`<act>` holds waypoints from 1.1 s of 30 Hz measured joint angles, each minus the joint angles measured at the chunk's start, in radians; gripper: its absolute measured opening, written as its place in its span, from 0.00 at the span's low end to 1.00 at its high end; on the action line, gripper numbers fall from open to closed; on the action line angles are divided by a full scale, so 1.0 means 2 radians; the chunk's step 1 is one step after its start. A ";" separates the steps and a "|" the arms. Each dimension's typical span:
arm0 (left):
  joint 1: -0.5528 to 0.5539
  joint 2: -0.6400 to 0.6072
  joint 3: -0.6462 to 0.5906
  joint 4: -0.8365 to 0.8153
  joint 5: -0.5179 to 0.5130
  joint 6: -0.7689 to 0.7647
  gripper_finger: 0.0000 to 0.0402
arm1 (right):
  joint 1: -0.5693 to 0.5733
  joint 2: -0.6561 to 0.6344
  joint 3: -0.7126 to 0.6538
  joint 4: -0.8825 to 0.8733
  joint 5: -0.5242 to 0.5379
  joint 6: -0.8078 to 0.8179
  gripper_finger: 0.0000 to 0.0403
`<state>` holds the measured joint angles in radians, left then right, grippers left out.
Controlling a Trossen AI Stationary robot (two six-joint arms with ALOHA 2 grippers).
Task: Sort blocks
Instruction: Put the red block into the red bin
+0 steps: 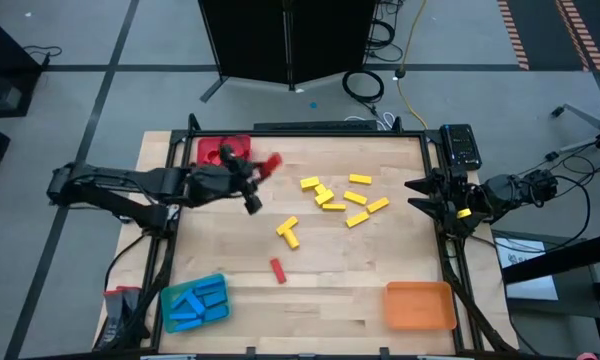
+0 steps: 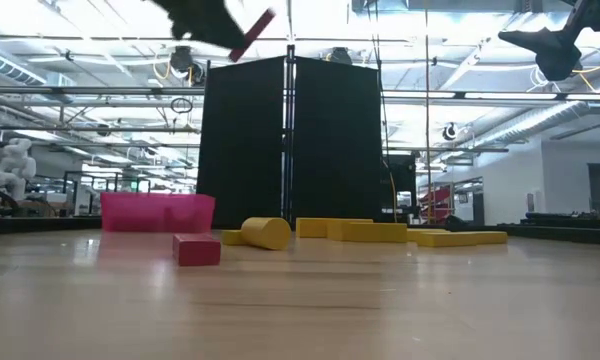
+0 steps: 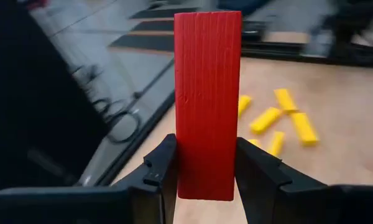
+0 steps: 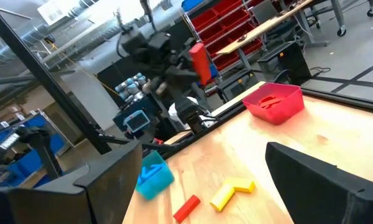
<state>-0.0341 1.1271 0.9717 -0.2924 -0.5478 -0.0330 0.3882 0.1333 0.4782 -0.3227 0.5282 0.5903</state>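
Wooden table; left claw grips grooved (flat) red block.

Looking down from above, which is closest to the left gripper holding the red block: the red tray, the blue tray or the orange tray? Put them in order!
From the left gripper:
1. Red tray, right beside it, at the far left corner.
2. Blue tray, near left corner.
3. Orange tray, near right corner, farthest.

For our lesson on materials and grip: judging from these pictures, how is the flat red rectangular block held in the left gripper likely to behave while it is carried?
Pinched near one end by the left gripper, the flat red rectangular block stands straight, so it is probably stiff. Its faintly ridged face may resist slipping. Flat sides suggest it would not roll.
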 joint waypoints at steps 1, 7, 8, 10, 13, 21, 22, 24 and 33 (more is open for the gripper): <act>0.006 -0.012 -0.014 0.001 -0.013 -0.012 0.32 | 0.000 0.000 0.000 0.001 0.000 0.000 0.84; 0.049 -0.074 -0.087 0.036 -0.108 -0.068 0.32 | 0.000 0.000 0.000 0.002 0.001 0.000 0.84; 0.059 -0.079 -0.097 0.041 -0.124 -0.077 0.32 | 0.000 0.000 0.000 0.002 0.001 0.000 0.84; 0.079 -0.083 -0.110 0.041 -0.157 -0.102 0.32 | 0.000 0.000 0.000 0.002 0.003 -0.001 0.84; 0.112 -0.081 -0.127 0.041 -0.193 -0.139 0.32 | 0.000 0.000 0.000 0.002 0.019 -0.002 0.84; 0.212 -0.038 -0.133 0.030 -0.193 -0.154 0.32 | 0.000 0.000 0.000 0.002 0.037 -0.002 0.84; 0.225 -0.031 -0.133 0.029 -0.184 -0.161 0.32 | 0.000 0.000 0.000 0.002 0.037 -0.001 0.84; 0.247 -0.017 -0.133 0.026 -0.160 -0.186 0.32 | 0.000 0.000 0.000 0.002 0.037 0.000 0.84; 0.334 0.047 -0.133 -0.032 -0.009 -0.294 0.32 | 0.000 0.000 0.000 0.002 0.037 0.000 0.84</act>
<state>0.6340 1.2204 0.7067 -0.3572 -0.5659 -0.6218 0.3878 0.1333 0.4782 -0.3195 0.6018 0.5903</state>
